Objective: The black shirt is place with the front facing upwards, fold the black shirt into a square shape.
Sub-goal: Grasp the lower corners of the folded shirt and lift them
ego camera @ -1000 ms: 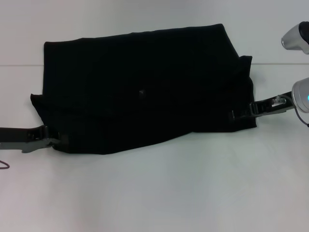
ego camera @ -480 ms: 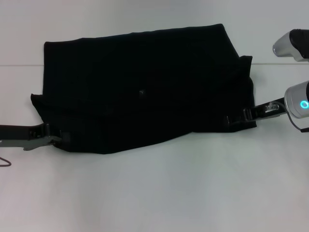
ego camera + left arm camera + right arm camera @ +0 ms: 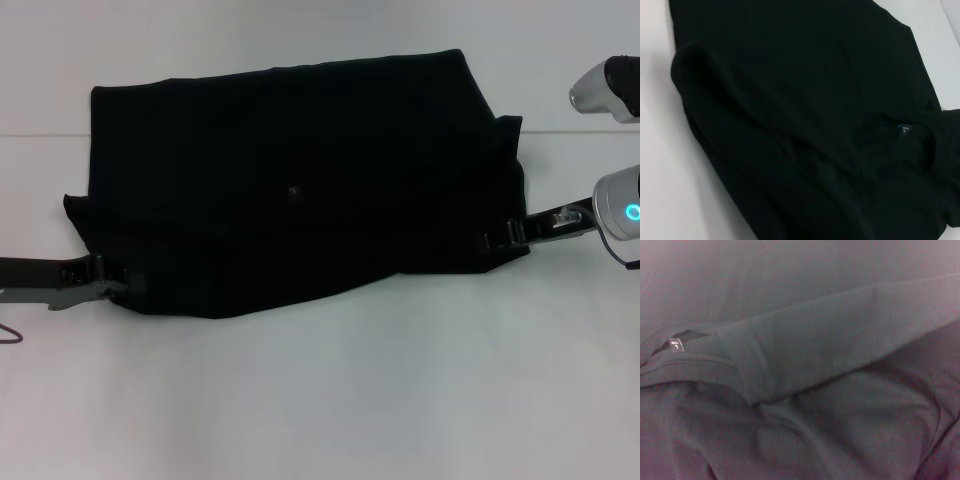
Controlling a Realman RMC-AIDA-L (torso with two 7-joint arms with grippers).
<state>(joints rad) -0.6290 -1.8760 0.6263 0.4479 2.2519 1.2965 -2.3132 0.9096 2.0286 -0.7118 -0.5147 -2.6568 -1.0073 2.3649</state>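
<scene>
Two grippers flank the black shirt [image 3: 300, 185], spread on the white table [image 3: 350, 400]: left gripper [image 3: 128, 285] and right gripper [image 3: 490, 240] at its near corners, grip unclear. Soft, limp, light cloth; best pinched at corners.

Work surface: a plain white table [image 3: 330, 390] fills nearly the whole head view. Finish is matte and uniform, without pattern or marking. A faint straight seam [image 3: 45, 134] crosses the table from side to side in its far part; beyond the seam the surface reads slightly greyer, nearer than it slightly brighter. Lighting is even and diffuse, with only soft shadow. A thin dark wire loop [image 3: 8, 336] of the left arm hangs over the table at its left edge, well nearer than the seam.
</scene>
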